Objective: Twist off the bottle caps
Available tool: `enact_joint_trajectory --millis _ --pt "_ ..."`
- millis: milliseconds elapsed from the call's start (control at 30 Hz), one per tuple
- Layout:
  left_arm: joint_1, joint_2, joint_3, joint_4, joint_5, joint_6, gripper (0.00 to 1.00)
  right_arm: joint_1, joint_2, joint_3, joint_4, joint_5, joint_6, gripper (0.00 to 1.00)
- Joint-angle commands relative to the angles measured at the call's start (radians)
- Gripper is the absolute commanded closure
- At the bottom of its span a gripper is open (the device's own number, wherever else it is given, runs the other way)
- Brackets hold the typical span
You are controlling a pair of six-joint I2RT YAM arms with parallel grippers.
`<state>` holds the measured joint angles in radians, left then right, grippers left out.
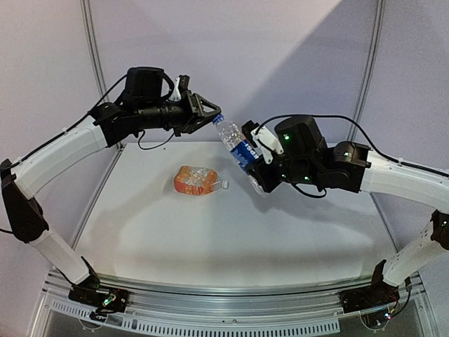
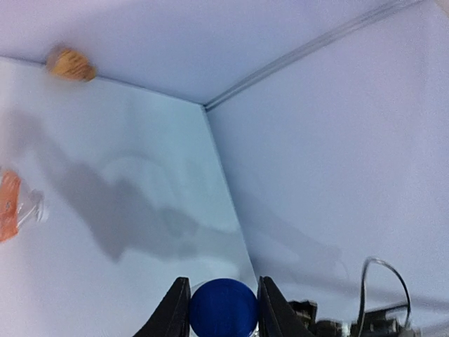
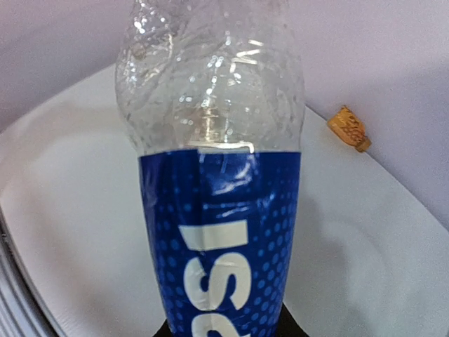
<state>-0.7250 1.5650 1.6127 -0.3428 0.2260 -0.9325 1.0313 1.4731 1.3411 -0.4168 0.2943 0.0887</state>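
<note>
The slim clear water bottle (image 1: 235, 144) with a blue label is held tilted in the air above the table. My right gripper (image 1: 257, 172) is shut on its lower body; the label shows in the lower middle of the right wrist view (image 3: 221, 239). My left gripper (image 1: 210, 118) is shut on its dark blue cap (image 2: 223, 307), one finger (image 2: 174, 312) against each side. The orange bottle (image 1: 195, 180) lies on its side on the table with its white cap (image 1: 225, 184) pointing right. It also shows at the left edge of the left wrist view (image 2: 7, 207).
A small tan-orange object (image 3: 349, 128) lies at the table's far edge by the wall; it also shows in the left wrist view (image 2: 70, 64). The white table (image 1: 231, 239) is walled at the back and sides, with a metal rail along the near edge.
</note>
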Motion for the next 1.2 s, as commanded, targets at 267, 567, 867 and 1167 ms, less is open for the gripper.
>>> enact_joint_trajectory --millis 267,567,867,1167 --pt "-0.100 0.121 0.152 -0.354 -0.075 -0.219 0.97 0.055 0.141 0.096 -0.066 0.365 -0.152 1.00" --pt "-0.091 0.026 0.044 -0.139 -0.084 -0.107 0.26 0.056 0.085 0.017 -0.038 0.309 -0.131 1.00" --pt "0.009 -0.181 -0.231 0.104 0.025 -0.004 0.01 0.033 -0.014 -0.025 -0.039 0.225 -0.035 1.00" --pt "0.063 -0.282 -0.445 0.517 0.357 0.182 0.01 -0.061 -0.211 -0.218 0.229 -0.425 0.108 1.00"
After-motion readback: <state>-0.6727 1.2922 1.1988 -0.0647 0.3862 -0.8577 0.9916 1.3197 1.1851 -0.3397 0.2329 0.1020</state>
